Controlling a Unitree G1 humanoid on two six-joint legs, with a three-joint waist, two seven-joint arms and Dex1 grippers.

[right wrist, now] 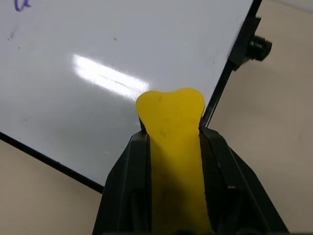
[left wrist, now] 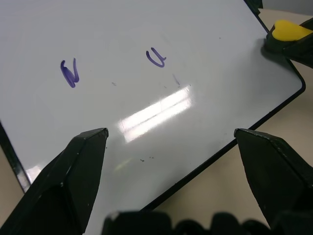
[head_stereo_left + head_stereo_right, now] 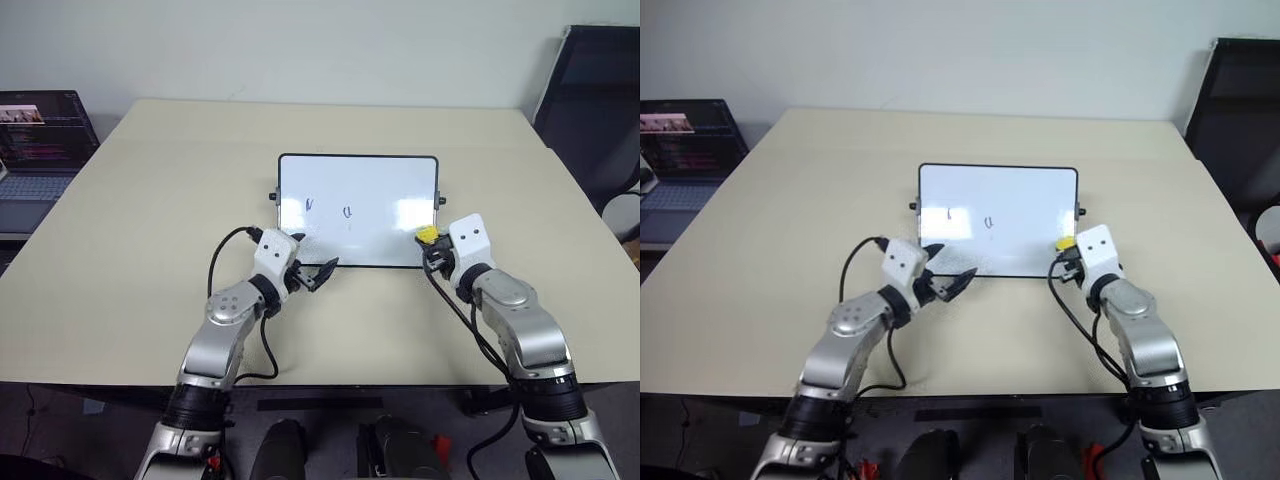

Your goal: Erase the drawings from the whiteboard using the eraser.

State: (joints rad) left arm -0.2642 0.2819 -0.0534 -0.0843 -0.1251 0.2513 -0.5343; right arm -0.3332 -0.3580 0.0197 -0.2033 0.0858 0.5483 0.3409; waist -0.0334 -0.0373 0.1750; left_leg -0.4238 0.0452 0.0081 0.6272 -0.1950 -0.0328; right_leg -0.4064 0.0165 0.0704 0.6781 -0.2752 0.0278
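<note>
The whiteboard [image 3: 358, 210] is seen propped up at a tilt near the middle of a beige table [image 3: 150, 230], its long sides running left to right, with a small black knob on each short side. Two drawings [image 2: 69, 73] in dark blue-purple ink are visible on its surface: one scribble on the left half and a U-shaped mark [image 2: 156, 58] near the centre, set apart from each other. A faint smudge is noted just on the near side of the U-shaped mark; what it is cannot be told. Glare from overhead light is recorded on the board in several places.

The right gripper [image 1: 171, 132] is held over the near right corner of the whiteboard, and its two black fingers are clamped on the eraser [image 1: 170, 111]. The yellow end of the eraser is seen protruding beyond the fingertips, above the white surface just inside the frame. Whether the eraser touches the board cannot be told.

The left gripper [image 3: 318, 272] is positioned at the near edge of the whiteboard, towards its left corner. Its fingers are spread well apart and nothing is held between them.

A laptop [image 3: 35, 150] with a lit screen is noted beside the table's far left corner. A dark chair [image 3: 595, 110] is noted at the far right.
</note>
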